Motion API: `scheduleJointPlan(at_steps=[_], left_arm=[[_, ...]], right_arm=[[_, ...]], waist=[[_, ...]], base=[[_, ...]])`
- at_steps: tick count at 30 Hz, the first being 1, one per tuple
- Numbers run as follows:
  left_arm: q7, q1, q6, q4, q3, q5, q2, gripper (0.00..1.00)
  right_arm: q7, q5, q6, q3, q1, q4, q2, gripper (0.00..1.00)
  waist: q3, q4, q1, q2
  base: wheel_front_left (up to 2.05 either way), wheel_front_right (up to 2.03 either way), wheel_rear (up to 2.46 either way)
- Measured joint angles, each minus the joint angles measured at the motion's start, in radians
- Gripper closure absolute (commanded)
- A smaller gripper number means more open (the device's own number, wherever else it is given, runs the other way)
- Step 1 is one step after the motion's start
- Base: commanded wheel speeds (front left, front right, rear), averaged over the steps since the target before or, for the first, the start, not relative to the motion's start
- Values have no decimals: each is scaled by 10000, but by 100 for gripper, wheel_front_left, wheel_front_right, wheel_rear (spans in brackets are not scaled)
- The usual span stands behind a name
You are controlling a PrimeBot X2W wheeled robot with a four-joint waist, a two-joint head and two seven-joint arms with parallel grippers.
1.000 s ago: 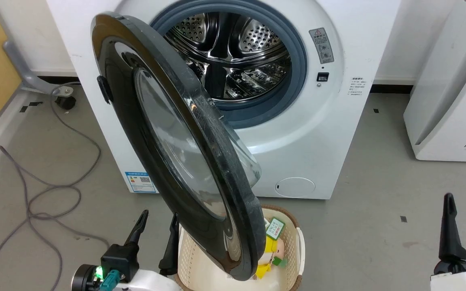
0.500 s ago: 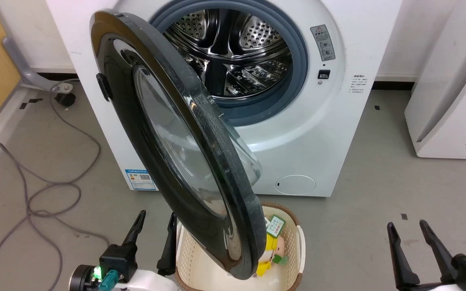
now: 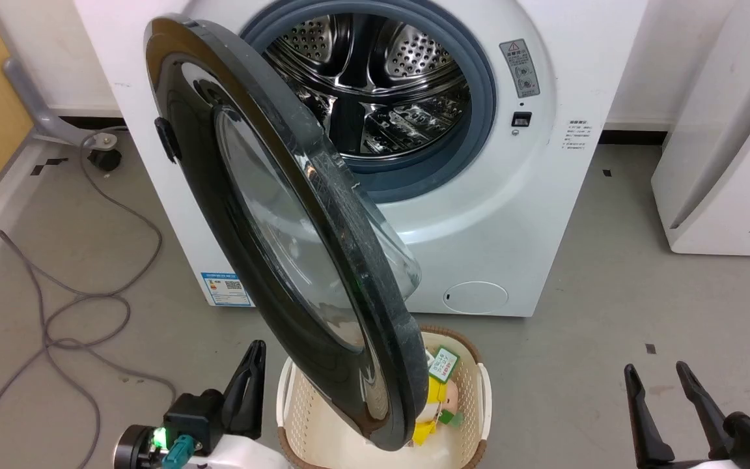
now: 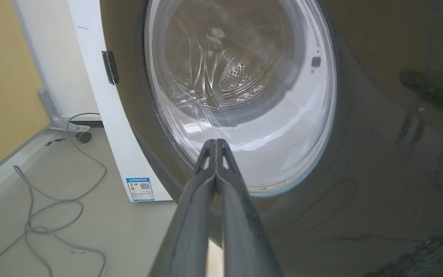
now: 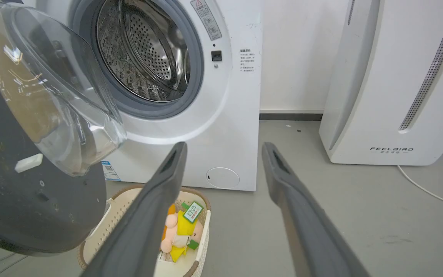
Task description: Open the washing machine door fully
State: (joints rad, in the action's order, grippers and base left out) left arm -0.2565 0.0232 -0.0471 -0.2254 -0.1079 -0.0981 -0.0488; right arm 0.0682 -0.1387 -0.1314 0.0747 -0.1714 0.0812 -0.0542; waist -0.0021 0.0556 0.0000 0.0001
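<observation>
The washing machine (image 3: 499,215) stands with its steel drum (image 3: 375,85) exposed. The washing machine door (image 3: 199,182), black-rimmed with a clear glass bowl, hangs from its left hinge, swung roughly halfway out toward me. My left gripper (image 3: 254,355) is shut on nothing, low at the left, just in front of the door's outer face and apart from it. In the left wrist view its closed fingers (image 4: 215,154) point at the glass (image 4: 240,96). My right gripper (image 3: 655,374) is open at the lower right, well clear of the door. In the right wrist view its spread fingers (image 5: 224,148) frame the washer's front (image 5: 225,115).
A cream laundry basket (image 3: 482,397) holding a yellow plush toy (image 3: 437,404) sits on the floor under the door's lower edge. A grey cable (image 3: 82,306) loops across the floor at left. A white FEELBIRD appliance (image 3: 720,163) stands at right.
My left gripper's fingers have closed together. The right gripper dropped lower and leftward a second ago and has held still since. The door has not moved.
</observation>
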Motion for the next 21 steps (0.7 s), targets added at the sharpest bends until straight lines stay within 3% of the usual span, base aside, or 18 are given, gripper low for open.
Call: scheduleJointPlan(at_steps=[8, 21], left_arm=[[0, 81, 257, 1160, 224, 69, 2, 100], [-12, 1109, 267, 5007, -286, 161, -4, 100]], right_arm=[[42, -2, 0, -12, 0, 8, 0, 0], [50, -31, 0, -2, -2, 46, 0, 0]], waist=[[14, 8, 0, 0], [33, 60, 0, 0]], base=[[0, 0, 0], [0, 0, 0]])
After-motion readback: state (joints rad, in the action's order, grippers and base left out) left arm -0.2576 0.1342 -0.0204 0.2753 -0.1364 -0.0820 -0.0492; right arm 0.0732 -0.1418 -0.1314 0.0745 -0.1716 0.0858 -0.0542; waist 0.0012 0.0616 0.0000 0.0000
